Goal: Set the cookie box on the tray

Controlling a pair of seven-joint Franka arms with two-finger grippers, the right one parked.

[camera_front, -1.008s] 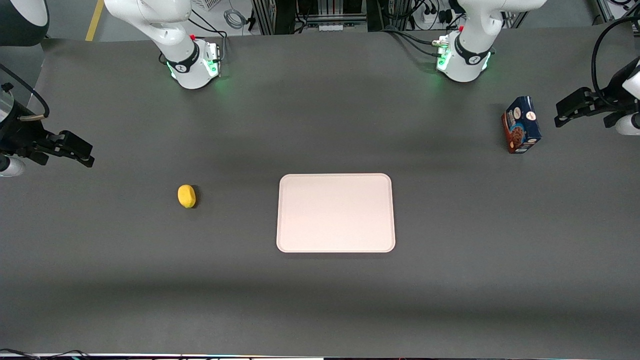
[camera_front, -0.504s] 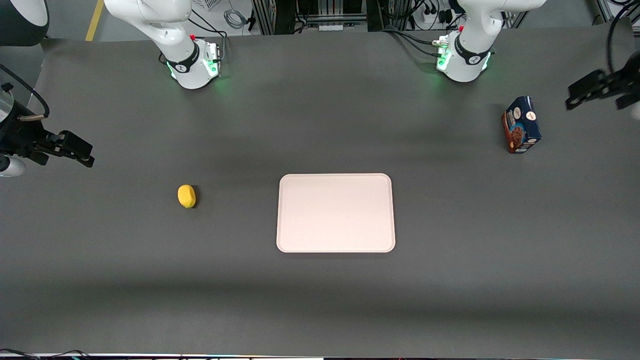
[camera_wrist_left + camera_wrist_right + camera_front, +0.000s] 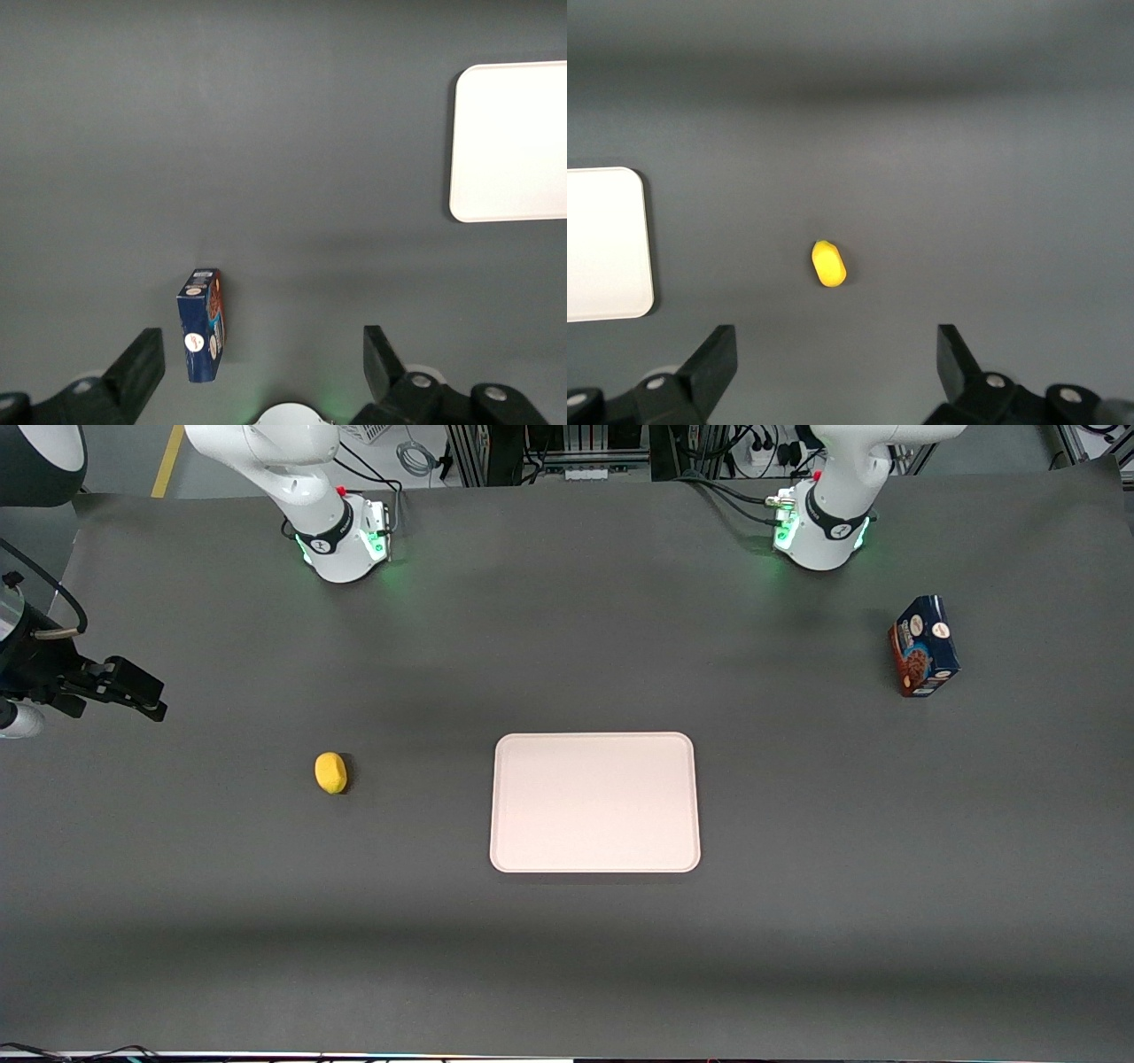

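Note:
The cookie box, a dark navy carton with a brown cookie picture, lies on its side on the table toward the working arm's end, far from the tray. The tray is a pale pinkish-white rectangle at the table's middle and has nothing on it. My left gripper is out of the front view. In the left wrist view it hangs high above the table with both black fingers spread wide and nothing between them. The cookie box shows far below, close to one finger. The tray shows off to the side.
A small yellow lemon-like object lies on the table toward the parked arm's end, beside the tray. The two white arm bases stand along the table's edge farthest from the front camera.
My left gripper, beside the cookie box a second ago, has moved away from the front camera and outward, and has left the front view. The box and tray have not moved.

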